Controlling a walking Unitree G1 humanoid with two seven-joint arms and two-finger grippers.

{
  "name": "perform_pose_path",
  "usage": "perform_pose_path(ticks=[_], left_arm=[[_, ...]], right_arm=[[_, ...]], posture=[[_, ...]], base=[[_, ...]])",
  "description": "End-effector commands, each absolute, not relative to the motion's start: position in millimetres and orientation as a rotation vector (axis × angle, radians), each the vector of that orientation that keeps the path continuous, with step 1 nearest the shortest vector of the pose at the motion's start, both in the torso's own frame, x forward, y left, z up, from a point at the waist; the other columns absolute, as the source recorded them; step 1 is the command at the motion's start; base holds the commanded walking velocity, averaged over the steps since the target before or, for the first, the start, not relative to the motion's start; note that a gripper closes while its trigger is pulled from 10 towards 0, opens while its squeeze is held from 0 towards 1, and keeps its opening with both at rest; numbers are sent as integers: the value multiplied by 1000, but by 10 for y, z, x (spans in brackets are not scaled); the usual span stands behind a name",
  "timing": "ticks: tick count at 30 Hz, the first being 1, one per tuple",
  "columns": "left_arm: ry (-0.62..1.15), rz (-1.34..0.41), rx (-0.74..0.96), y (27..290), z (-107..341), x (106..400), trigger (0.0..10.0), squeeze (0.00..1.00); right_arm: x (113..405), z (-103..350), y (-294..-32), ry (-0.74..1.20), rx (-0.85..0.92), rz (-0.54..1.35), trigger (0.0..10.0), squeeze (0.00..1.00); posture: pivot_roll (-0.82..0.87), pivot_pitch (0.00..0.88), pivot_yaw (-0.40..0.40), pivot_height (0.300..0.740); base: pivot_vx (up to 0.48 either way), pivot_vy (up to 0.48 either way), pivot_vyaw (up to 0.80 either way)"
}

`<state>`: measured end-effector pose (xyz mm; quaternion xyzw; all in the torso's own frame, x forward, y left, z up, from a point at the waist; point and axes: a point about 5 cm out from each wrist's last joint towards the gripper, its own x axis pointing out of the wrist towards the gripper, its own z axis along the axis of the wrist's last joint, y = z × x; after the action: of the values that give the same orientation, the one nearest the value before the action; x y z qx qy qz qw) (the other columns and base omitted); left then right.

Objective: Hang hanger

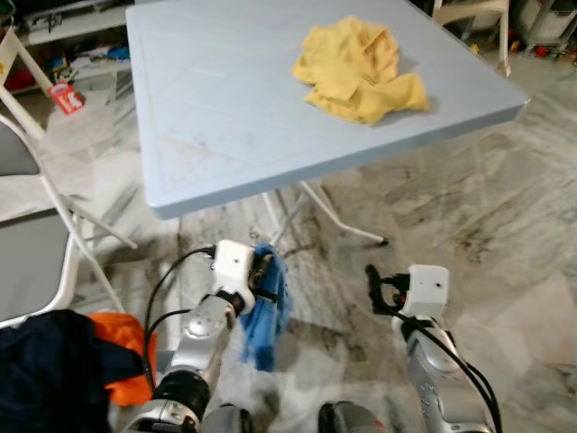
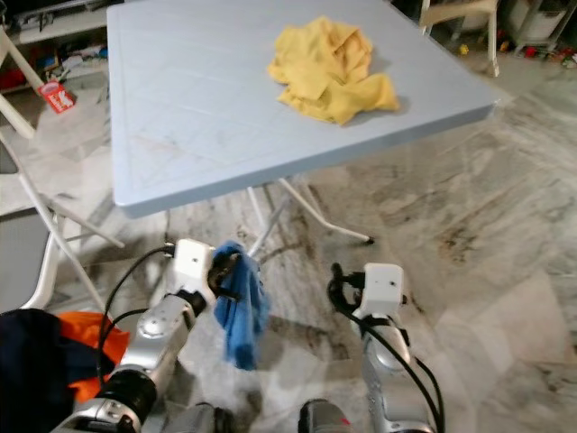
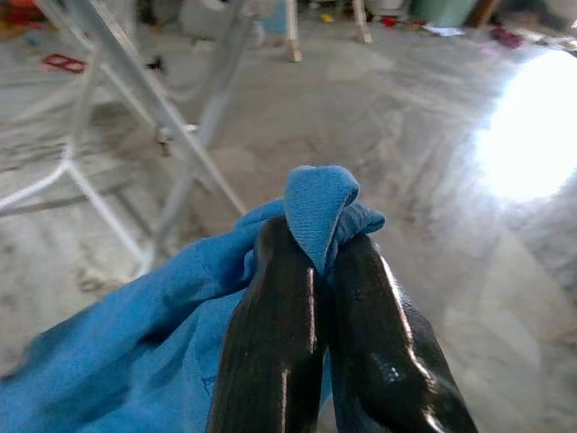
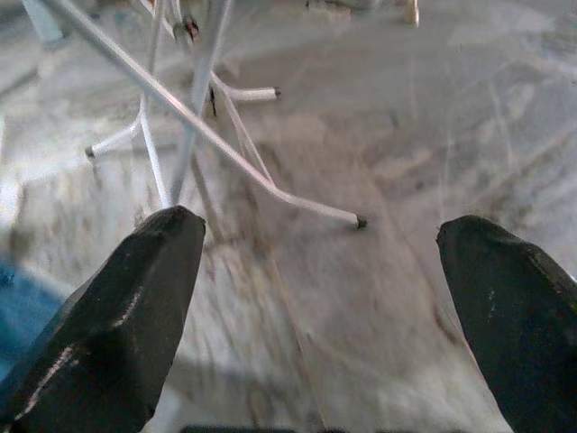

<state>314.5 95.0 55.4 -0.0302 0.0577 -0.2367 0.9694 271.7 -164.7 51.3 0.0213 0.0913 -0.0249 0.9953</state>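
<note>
Left eye: light blue counter (image 1: 225,117) takes the upper half of frame, its near edge running from left of centre up to the right corner. Yellow cloth (image 1: 359,70) bunched at upper right, close to the counter's right edge but fully on it. Rest of the top is bare. Left pincer (image 1: 264,275) sits lower centre-left, below the counter's near edge, clenched on a blue cloth (image 1: 267,316) that hangs down from it toward the floor (image 1: 487,234). Right pincer (image 1: 372,287) lower centre-right, over open marble floor. Gap between the two arms is free. White chair (image 1: 45,244) at the left edge; dark and orange clothes (image 1: 81,361) piled lower left, just beside the left arm. Red box (image 1: 66,96) on the floor, upper left. No hanger that I can make out.

Right eye: same layout, shifted left. White counter legs (image 2: 297,212) splay under the near edge, just beyond both pincers; floor to the right of them is open.

Left wrist: black fingers (image 3: 275,334) pressed together on a fold of blue cloth, which peaks above the tips and drapes to lower left. Legs in upper left, well apart.

Right wrist: fingers (image 4: 135,307) spread wide, nothing between. Leg foot (image 4: 359,221) on the floor mid-frame, floor around it open.
</note>
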Motion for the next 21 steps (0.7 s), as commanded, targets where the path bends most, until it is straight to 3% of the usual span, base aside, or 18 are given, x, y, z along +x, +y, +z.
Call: perform_pose_path(ticks=[1, 15, 21], left_arm=[[128, -462, -48, 1044, 524, 3129, 10000, 0], [118, -452, -42, 1183, 530, 3065, 10000, 0], [149, -397, -93, 1232, 504, 3066, 10000, 0]], right_arm=[[2691, 511, -1606, 178, -3, -59, 10000, 0], [2498, 636, -1950, 128, 4, -178, 10000, 0], [2363, 593, -2007, 143, 10, -196, 10000, 0]], posture=[[-169, 228, 64, 740], [-164, 227, 61, 740], [-175, 230, 72, 740]], base=[[0, -412, 0], [0, -392, 0], [0, 0, 0]])
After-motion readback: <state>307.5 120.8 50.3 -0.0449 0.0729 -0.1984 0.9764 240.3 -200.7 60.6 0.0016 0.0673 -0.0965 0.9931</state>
